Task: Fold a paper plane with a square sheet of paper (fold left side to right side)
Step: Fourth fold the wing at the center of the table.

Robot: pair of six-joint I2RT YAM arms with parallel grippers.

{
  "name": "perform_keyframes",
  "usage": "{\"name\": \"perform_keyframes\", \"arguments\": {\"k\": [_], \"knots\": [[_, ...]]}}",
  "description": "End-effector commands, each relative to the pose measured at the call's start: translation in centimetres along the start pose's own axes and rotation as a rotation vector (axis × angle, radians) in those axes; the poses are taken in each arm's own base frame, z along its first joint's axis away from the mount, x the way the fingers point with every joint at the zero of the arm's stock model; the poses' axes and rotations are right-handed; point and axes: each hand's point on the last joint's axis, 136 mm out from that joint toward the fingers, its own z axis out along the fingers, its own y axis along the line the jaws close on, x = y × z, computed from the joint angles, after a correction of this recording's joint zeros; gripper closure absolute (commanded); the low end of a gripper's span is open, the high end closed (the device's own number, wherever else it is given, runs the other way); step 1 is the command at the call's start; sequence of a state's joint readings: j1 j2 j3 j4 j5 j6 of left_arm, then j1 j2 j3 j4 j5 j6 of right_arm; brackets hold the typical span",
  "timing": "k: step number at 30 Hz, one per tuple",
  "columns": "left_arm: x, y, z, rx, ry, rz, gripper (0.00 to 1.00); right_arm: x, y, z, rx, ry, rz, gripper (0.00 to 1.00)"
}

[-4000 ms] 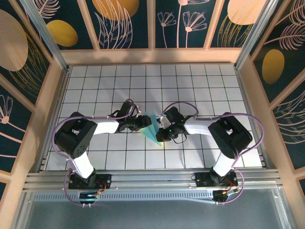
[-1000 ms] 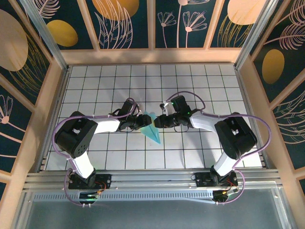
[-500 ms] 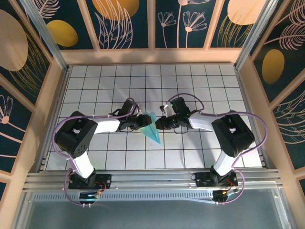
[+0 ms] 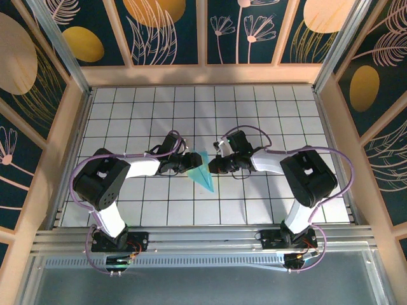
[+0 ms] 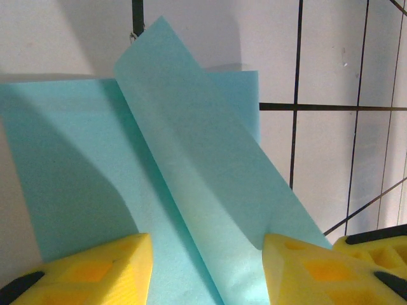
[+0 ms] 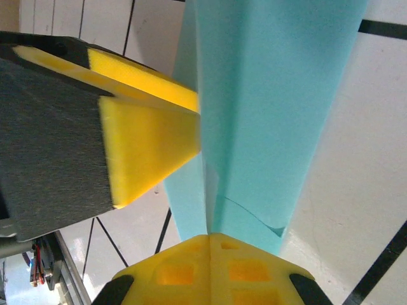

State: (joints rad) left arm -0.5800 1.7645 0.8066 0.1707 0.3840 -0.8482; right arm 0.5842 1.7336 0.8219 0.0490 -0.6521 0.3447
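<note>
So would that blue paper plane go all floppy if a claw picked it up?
Probably floppy: the paper plane is thin, and its top flap stands up off the layer below. The long creases likely stiffen it lengthwise. It looks very light, so a nudge would probably slide it across the tiles.

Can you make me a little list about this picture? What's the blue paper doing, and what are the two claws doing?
Paper: paper plane, light teal, folded to a point aimed at the arms' bases
Where: middle of the white tiled table, between the two arms
Left claw: fingers apart, with the paper between them
Right claw: shut, pinching the raised fold of the paper
Flap: one long flap stands up at a slant, not flat yet
Stage: partly folded
</note>
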Motion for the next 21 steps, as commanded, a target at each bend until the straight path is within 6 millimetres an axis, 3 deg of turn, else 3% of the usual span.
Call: {"name": "perform_keyframes", "arguments": {"k": [1, 21], "knots": [[0.7, 1.6, 0.3, -0.064, 0.025, -0.007, 0.5, 0.2, -0.6, 0.6, 0.027, 0.017, -0.008, 1.0], [0.8, 1.7, 0.3, -0.071, 0.027, -0.005, 0.5, -0.2, -1.8, 1.0, 0.076, 0.01, 0.006, 1.0]]}}
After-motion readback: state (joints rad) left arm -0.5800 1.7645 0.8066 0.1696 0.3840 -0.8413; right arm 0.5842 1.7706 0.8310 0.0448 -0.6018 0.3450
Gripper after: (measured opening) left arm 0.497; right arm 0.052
